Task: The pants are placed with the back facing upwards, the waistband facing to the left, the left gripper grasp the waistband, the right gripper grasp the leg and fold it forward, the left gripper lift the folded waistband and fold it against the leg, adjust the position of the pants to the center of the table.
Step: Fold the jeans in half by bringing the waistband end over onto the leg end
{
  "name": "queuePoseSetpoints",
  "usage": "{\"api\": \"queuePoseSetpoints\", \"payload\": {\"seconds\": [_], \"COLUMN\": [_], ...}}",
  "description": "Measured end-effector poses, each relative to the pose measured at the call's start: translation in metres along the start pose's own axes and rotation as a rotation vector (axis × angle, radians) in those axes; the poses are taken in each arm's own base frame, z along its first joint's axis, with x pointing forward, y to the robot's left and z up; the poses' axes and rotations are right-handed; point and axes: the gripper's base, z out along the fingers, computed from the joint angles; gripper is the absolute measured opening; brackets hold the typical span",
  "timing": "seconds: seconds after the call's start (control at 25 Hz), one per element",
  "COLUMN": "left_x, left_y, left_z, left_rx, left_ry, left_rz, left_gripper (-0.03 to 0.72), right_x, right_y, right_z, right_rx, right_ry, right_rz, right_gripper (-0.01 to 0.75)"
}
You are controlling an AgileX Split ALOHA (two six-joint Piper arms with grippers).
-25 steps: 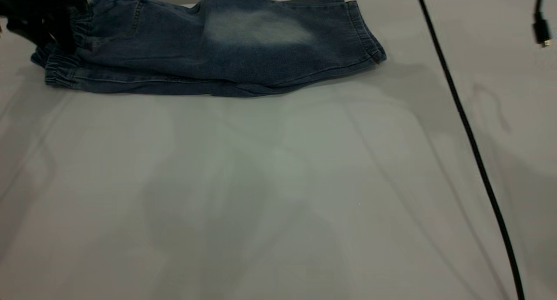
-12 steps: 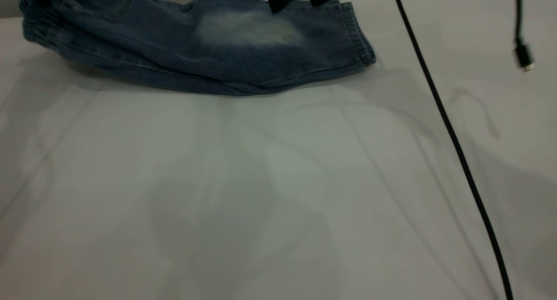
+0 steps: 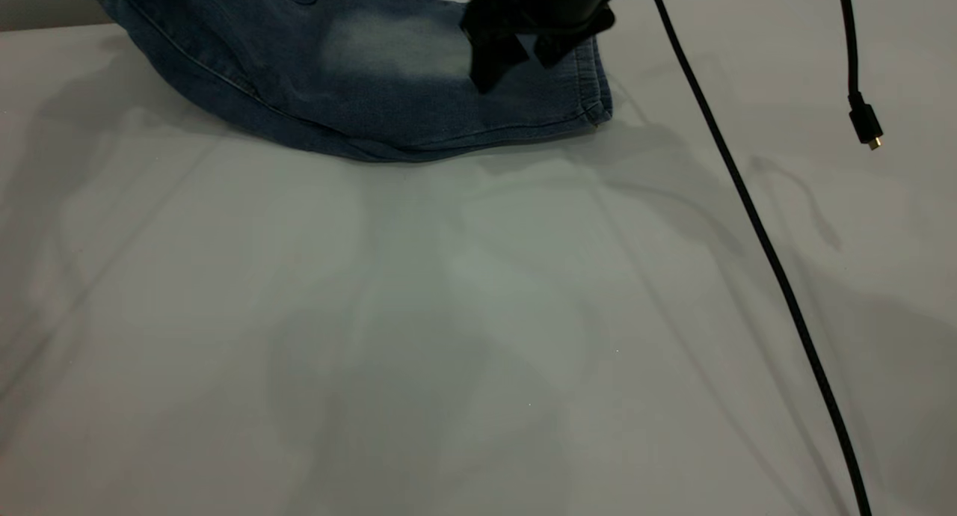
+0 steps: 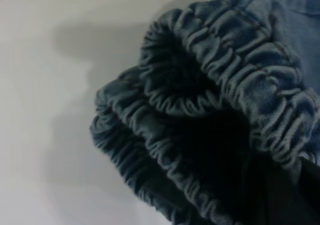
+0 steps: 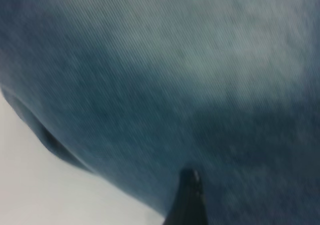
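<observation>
Denim pants [image 3: 359, 90] lifted at the waistband [image 4: 235, 85]; right end effector [image 3: 516, 52] spread over the leg [image 3: 523, 105]; I couldn't judge the left's grip.

pants [image 3: 359, 82] on table [image 3: 448, 314] (far edge), cable [image 3: 755, 224] right

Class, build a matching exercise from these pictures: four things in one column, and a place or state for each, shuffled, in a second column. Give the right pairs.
Things:
1. waistband
2. right claw
3. black cable
4. leg

Places or states:
A. runs slanting across the table's right side
B. above the leg near its hem
C. ruched, raised off the table
D. lies flat, with a pale faded oval

Pairs: 1-C, 2-B, 3-A, 4-D
</observation>
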Motion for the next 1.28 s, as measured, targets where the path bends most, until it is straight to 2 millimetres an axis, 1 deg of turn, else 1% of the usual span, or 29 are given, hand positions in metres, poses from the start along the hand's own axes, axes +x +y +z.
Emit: {"api": "queuePoseSetpoints", "payload": {"seconds": [0.08, 0.2, 0.52, 0.64, 0.76, 0.88, 1.12, 1.2, 1.28], "left_x": [-0.001, -0.003, -0.002, 0.0, 0.001, 0.001, 0.0, 0.0, 0.001], "left_y": [-0.009, -0.03, -0.084, -0.101, -0.117, -0.132, -0.171, -0.184, -0.191], "left_z": [0.002, 0.005, 0.014, 0.016, 0.018, 0.017, 0.007, 0.003, 0.002], "left_rx": [0.034, 0.075, 0.114, 0.127, 0.14, 0.15, 0.189, 0.199, 0.203], "left_ry": [-0.004, -0.005, 0.013, 0.019, 0.024, 0.019, -0.024, -0.036, -0.04], "left_rz": [0.014, 0.047, 0.165, 0.196, 0.223, 0.253, 0.324, 0.348, 0.362], "left_gripper": [0.075, 0.075, 0.075, 0.075, 0.075, 0.075, 0.075, 0.075, 0.075], "right_x": [0.003, 0.006, 0.003, 0.01, 0.022, 0.026, 0.025, 0.024, 0.02], "right_y": [-0.003, -0.007, -0.007, -0.008, -0.008, -0.008, -0.008, -0.007, -0.005], "right_z": [0.0, 0.0, 0.0, 0.01, 0.026, 0.03, 0.026, 0.02, 0.01], "right_rx": [0.028, 0.072, 0.096, 0.094, 0.088, 0.085, 0.08, 0.074, 0.071], "right_ry": [0.032, 0.063, 0.039, 0.057, 0.102, 0.116, 0.134, 0.153, 0.159], "right_rz": [-0.005, -0.014, -0.023, -0.019, -0.014, -0.011, -0.012, -0.009, -0.009], "right_gripper": [0.528, 0.516, 0.501, 0.5, 0.5, 0.5, 0.5, 0.5, 0.5]}}
